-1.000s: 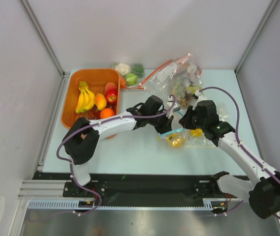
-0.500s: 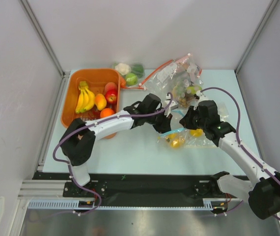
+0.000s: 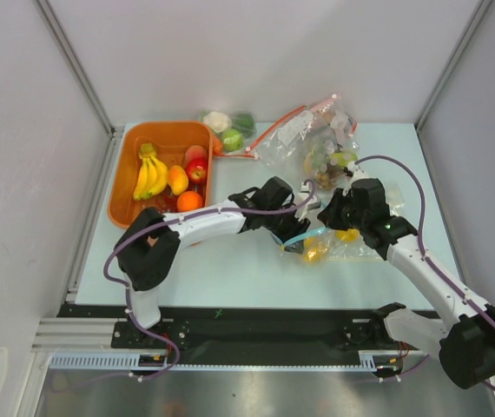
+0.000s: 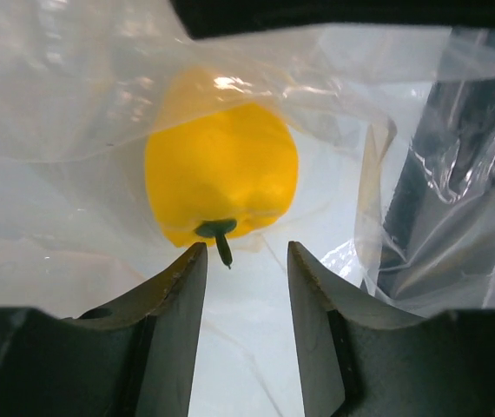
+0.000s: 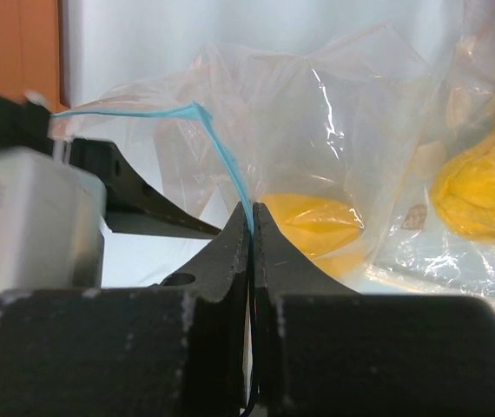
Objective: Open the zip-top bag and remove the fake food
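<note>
Zip-top bag (image 3: 339, 246) of clear crinkly plastic on pale desk (image 3: 230, 265) between both arms, teal zip strip (image 5: 221, 156) pinched in closed right tool (image 5: 250, 213); yellow plastic fruit (image 4: 221, 169) straight ahead of parted, empty left tool (image 4: 246, 252).

Clear zip-top bag (image 5: 317, 113), teal-blue zip strip (image 5: 221, 158); yellow fake pepper (image 4: 221, 169), dark green stem; orange bin (image 3: 165, 139); yellow bananas (image 3: 148, 176); red apple (image 3: 197, 171).

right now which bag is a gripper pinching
The blue-zip bag: the right gripper is shut on its strip. The red-zip bag behind it lies untouched.
</note>
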